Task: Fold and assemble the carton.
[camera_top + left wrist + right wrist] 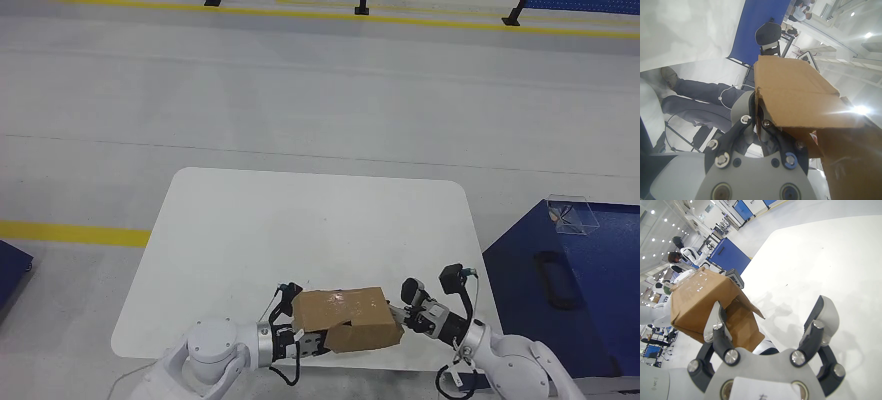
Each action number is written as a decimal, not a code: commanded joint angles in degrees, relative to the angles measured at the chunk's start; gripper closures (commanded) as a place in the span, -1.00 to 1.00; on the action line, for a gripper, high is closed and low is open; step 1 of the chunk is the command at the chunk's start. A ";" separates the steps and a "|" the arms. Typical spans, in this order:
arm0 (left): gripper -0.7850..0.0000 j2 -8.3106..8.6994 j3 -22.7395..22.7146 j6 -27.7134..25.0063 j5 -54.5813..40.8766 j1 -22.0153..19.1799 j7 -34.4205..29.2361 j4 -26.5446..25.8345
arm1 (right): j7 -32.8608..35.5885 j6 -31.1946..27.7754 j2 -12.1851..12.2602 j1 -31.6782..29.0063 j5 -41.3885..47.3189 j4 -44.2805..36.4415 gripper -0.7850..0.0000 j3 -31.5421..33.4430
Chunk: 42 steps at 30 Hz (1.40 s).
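You had the left jaws clamped on the brown cardboard carton (345,318), right jaws apart at its open end

Table (300,215): white, rounded corners. Blue cabinet (610,310): just beside the table's right edge, with a clear box (570,213) on top. Yellow floor line (70,233): left of the table.

The carton (347,318) is filling the gap between the left gripper (300,342), which is clamping one end, and the wide-spread right gripper (769,304) at the other, by the near edge of the table (310,230); passing room is lying beyond it
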 commanded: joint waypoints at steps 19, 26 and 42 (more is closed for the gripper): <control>1.00 0.02 -0.41 -2.84 1.84 1.36 2.95 -1.05 | 0.02 -1.29 0.04 -0.34 0.97 -0.15 -1.00 1.02; 1.00 -0.11 -1.70 -7.06 1.82 2.28 6.53 -1.59 | -2.68 -2.34 0.22 -2.28 2.22 -1.27 -1.00 5.04; 1.00 -0.36 -2.17 -11.27 2.40 3.86 7.49 -1.58 | -2.66 0.25 -0.31 -1.40 -3.29 -0.72 -1.00 0.66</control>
